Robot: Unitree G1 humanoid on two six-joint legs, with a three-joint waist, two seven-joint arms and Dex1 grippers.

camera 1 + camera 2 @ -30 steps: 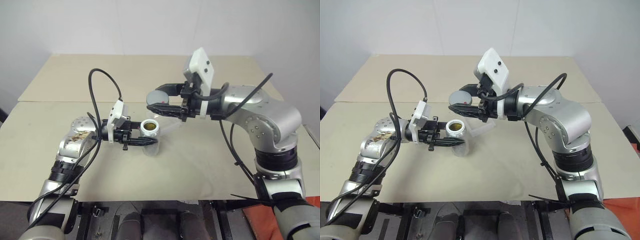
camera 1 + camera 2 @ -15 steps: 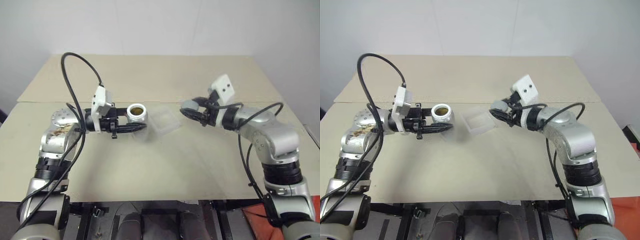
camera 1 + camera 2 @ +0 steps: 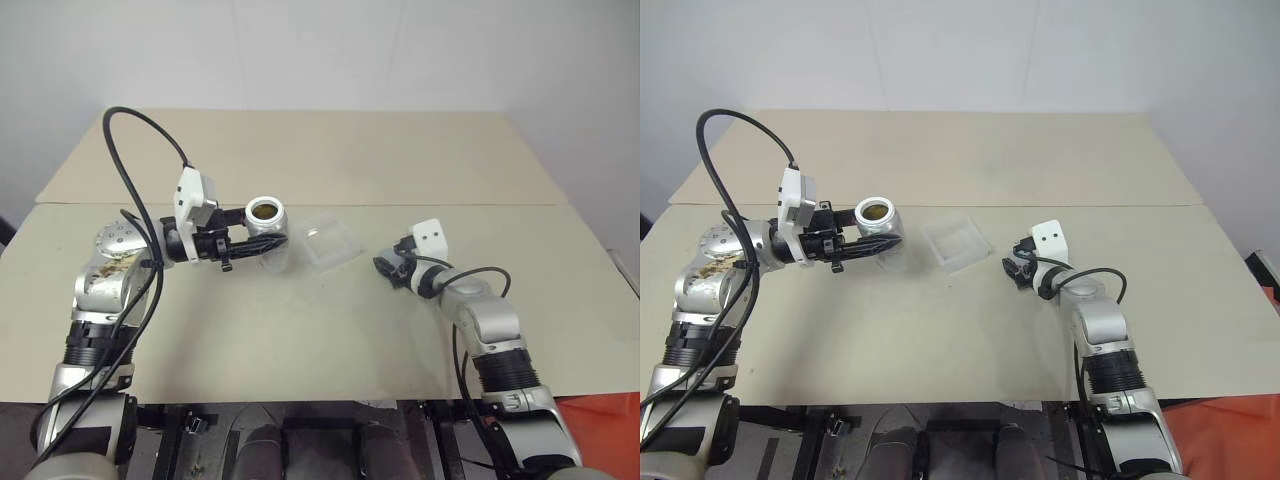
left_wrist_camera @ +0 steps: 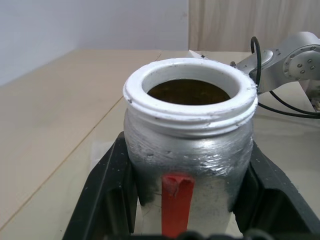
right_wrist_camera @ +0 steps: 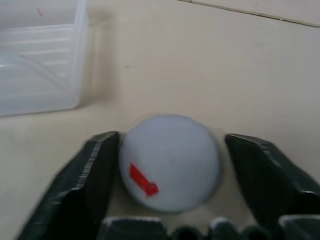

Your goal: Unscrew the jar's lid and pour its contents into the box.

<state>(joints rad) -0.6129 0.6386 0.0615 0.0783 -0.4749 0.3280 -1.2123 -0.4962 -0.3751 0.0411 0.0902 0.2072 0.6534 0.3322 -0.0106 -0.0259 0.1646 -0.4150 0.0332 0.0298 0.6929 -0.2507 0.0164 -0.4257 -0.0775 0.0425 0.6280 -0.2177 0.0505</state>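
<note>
My left gripper (image 3: pixel 268 247) is shut on the jar (image 3: pixel 266 213), a silver-grey cylinder with a red stripe, held above the table left of the box. The jar's white threaded mouth is uncovered, and brownish contents (image 4: pixel 187 92) show inside. The box (image 3: pixel 332 243), a shallow clear plastic tray, sits on the table just right of the jar. My right gripper (image 3: pixel 386 266) is down at the table to the right of the box. The round grey lid (image 5: pixel 170 162) with a red mark lies flat on the table between its spread fingers (image 5: pixel 95 175), so that gripper is open.
The beige table (image 3: pixel 300 340) has a seam running across behind the box, with a second tabletop beyond it. A black cable (image 3: pixel 140 150) loops up from my left wrist. A white wall stands behind.
My right arm swung down and to the right with the lid, from above the jar to the table beside the box, and its fingers opened. My left gripper carried the jar left and slightly up.
</note>
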